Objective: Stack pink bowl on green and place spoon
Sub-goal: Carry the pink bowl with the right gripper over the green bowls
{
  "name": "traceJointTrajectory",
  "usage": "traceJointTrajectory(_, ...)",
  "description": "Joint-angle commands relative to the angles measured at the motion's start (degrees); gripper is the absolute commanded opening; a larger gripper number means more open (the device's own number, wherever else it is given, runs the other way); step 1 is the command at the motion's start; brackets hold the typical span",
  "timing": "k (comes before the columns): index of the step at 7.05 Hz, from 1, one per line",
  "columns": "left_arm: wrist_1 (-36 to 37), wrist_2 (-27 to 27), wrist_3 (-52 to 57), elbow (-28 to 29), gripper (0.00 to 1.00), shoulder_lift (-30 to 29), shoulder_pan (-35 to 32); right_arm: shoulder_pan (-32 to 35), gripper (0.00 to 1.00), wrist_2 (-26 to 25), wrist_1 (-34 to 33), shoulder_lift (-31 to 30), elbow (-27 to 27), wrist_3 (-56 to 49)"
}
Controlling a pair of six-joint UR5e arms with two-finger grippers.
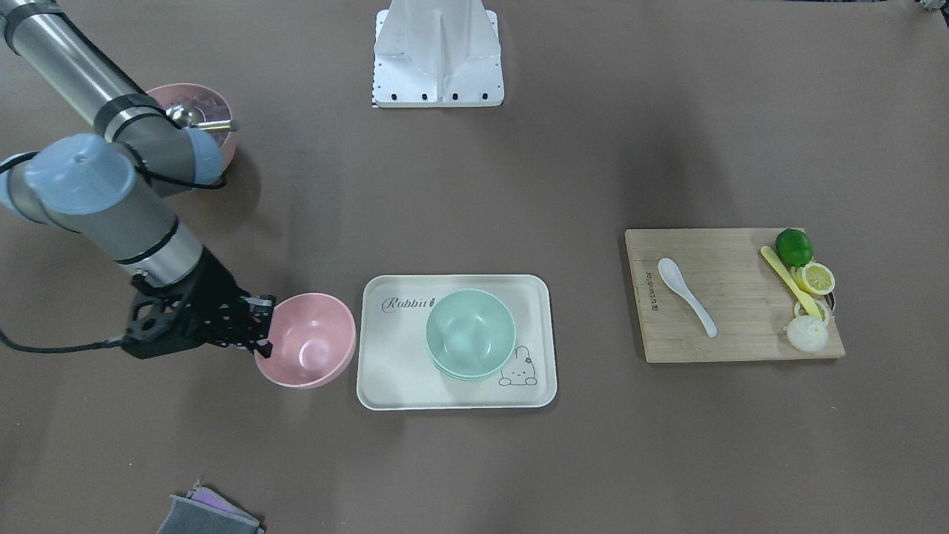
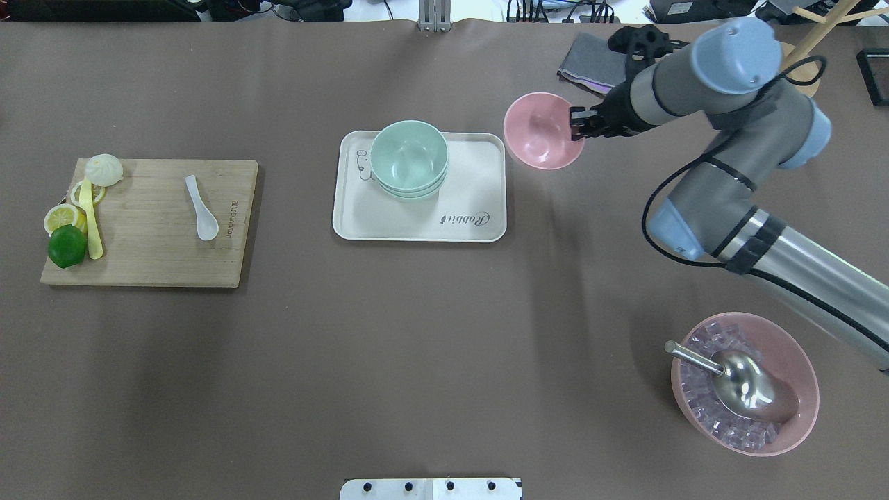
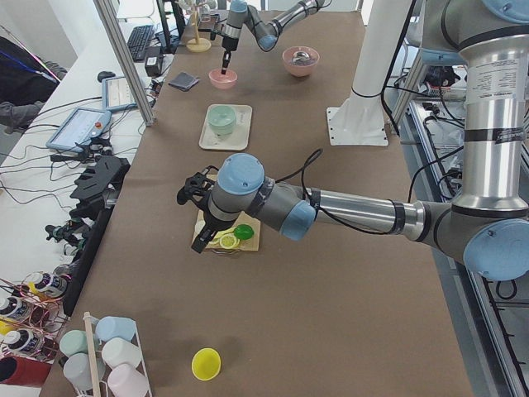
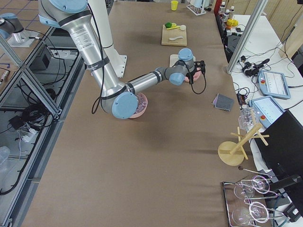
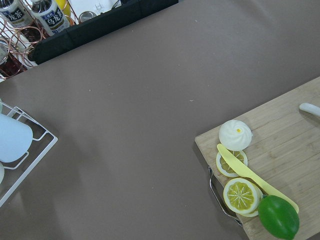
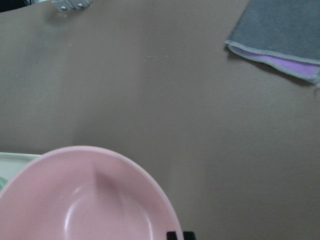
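Note:
My right gripper (image 2: 576, 128) is shut on the rim of the pink bowl (image 2: 540, 132), which it holds open side up just beside the white tray (image 2: 479, 173). In the front view the gripper (image 1: 263, 326) grips the bowl (image 1: 308, 341) on the side away from the tray (image 1: 385, 393). The bowl is off the table. Stacked green bowls (image 2: 408, 158) stand on the tray. The white spoon (image 2: 200, 215) lies on the wooden cutting board (image 2: 139, 257). My left gripper (image 3: 198, 241) hovers near that board's end; I cannot tell whether it is open or shut.
A large pink bowl of ice cubes (image 2: 743, 382) with a metal scoop stands near the right arm's base. A grey cloth (image 2: 590, 66) lies beyond the held bowl. A lime (image 2: 67, 246), lemon slices, a bun and a yellow knife sit on the board's far end.

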Motion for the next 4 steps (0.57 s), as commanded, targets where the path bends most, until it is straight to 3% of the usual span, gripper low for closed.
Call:
traceJointTrajectory(1,0.03,-0.02,-0.03,0.07,0.99,0.02,0.00,-3.75,0.00,-3.68,-20.37,12.52,1.68,5.40)
traceJointTrajectory(2,0.03,-0.02,-0.03,0.07,0.99,0.02,0.00,-5.49,0.00,-3.86,-23.32,16.66,0.65,8.72)
traceJointTrajectory(4,-0.06,-0.02,0.06,-0.01,0.99,0.72,0.00,-9.80,0.00,-9.37,-23.62,20.29,-4.07,10.94)
